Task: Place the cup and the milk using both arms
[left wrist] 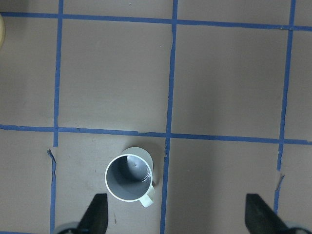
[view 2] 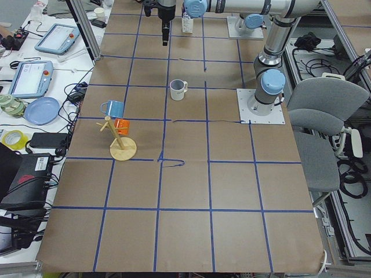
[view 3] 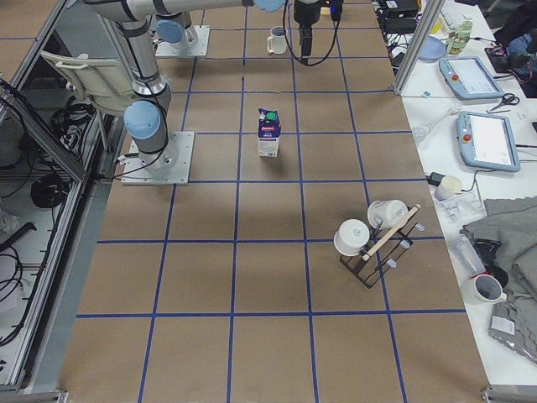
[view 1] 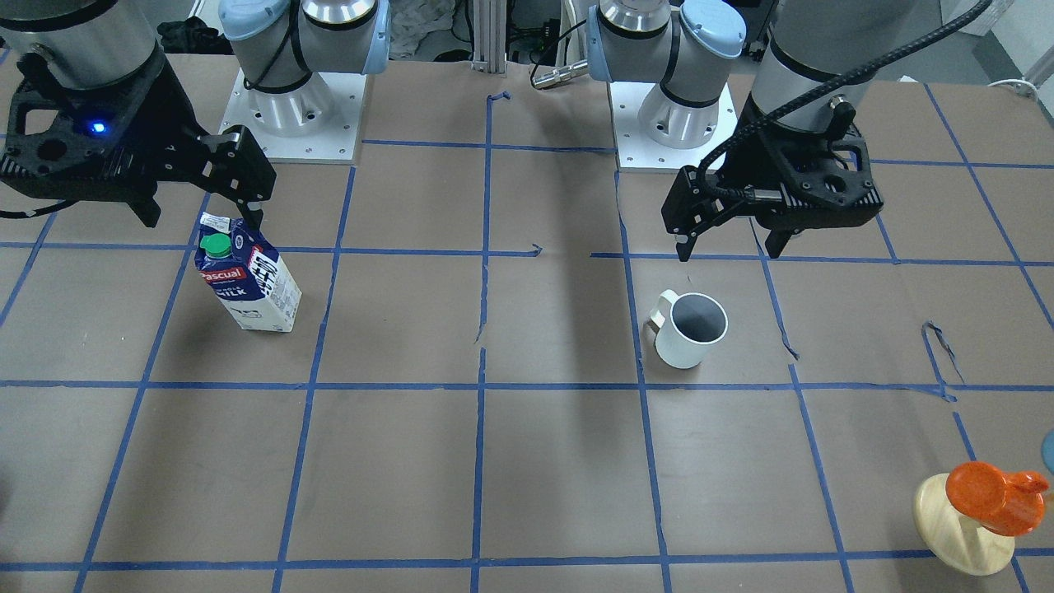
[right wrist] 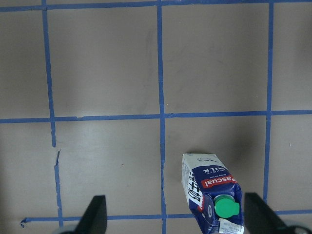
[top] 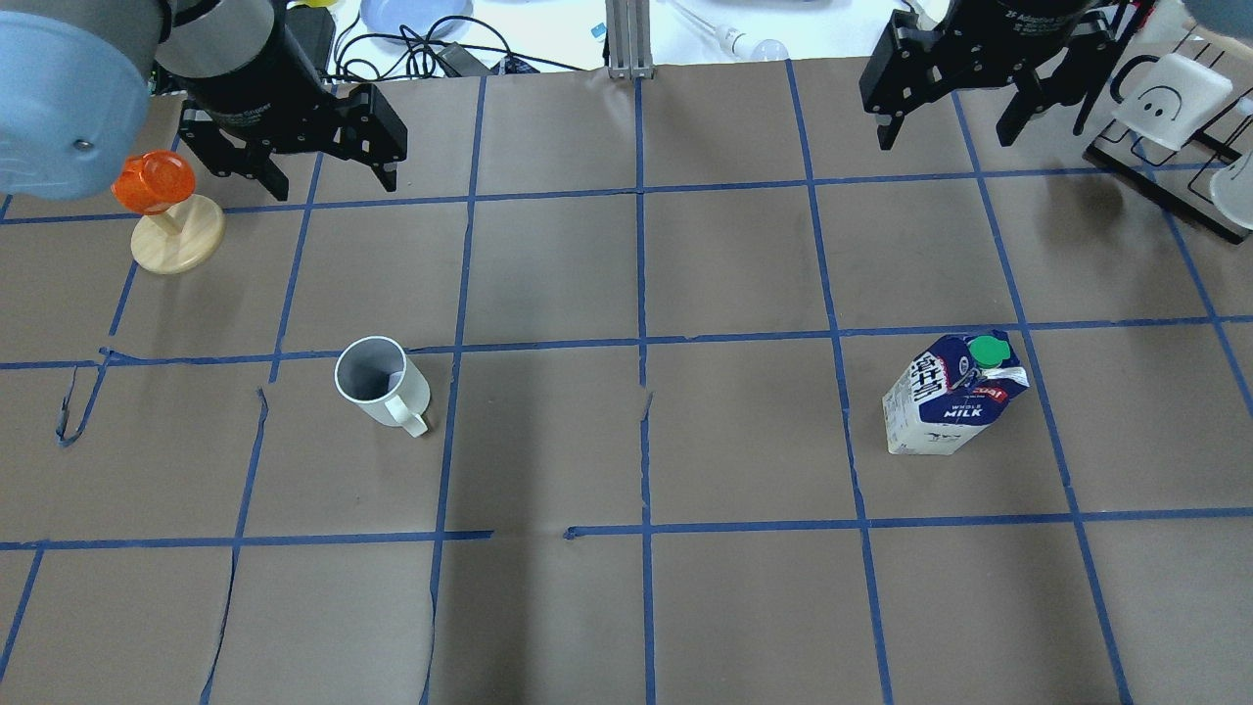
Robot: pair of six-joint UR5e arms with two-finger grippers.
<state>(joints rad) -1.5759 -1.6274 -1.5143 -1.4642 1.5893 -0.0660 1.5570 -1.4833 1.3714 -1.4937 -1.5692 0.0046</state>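
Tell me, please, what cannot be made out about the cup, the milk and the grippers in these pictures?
- Milk: far and too small in exterior left to read its label.
- Left gripper: in the left wrist view the lower edge cuts off all but its jaws' tips.
- Cup: tiny in exterior right.

Table (top: 734, 264): brown paper, blue tape grid | orange cup (top: 152, 181) on wooden stand (top: 178, 245) | white mugs (view 3: 351, 237) on black rack (view 3: 362, 270)

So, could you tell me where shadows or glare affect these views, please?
In the front-facing view, the milk throws a soft shadow onto the table, and a broad dark band runs down the middle; in the left wrist view, a bright glint sits inside the cup; in the overhead view, the bench beyond the table is overexposed.
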